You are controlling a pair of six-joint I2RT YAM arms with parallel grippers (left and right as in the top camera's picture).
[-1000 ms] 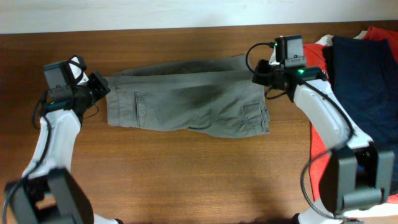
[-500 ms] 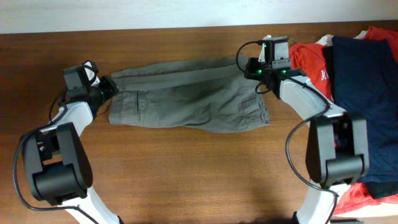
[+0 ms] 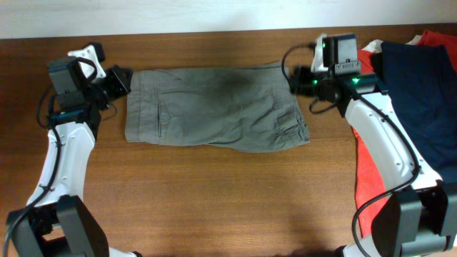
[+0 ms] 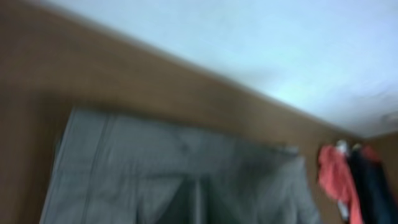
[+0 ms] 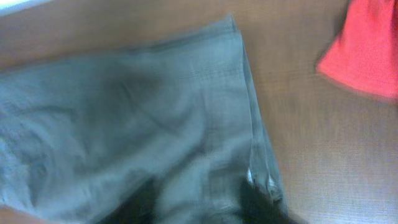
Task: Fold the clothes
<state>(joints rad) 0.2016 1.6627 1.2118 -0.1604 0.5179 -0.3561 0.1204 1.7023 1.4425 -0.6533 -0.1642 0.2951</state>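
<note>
shorts location: shorts (image 3: 214,107) lie flat at 12 o'clock on the table (image 3: 214,207), long axis 9-to-3, apparently doubled over on themselves.
left gripper: left gripper (image 3: 120,80) is at the shorts' 10 o'clock corner, fingers closed. It looks empty, since the wrist view shows the cloth lying clear of it.
right gripper: right gripper (image 3: 294,78) is at the 2 o'clock corner. Its fingers read as two dark blurs standing apart over the cloth, with nothing pinched.
handling: light, limp woven cloth that won't hold shape and will sag and drag. Seams and hems are the thicker, firmer parts, and it probably slides easily on the wood.
grip points: pinch all layers at the two end corners or hem edges, one per arm. A single-layer pinch would likely peel the fold open.
wrinkles: some bunching toward the 4 o'clock corner, so tension it before creasing.
count: 1 pair of shorts, 2 grippers.
bystanders: 1 orange-red T-shirt (image 3: 365,178) and 1 dark navy garment (image 3: 421,93), piled at 3 o'clock, just beside the shorts and not touching them.
</note>
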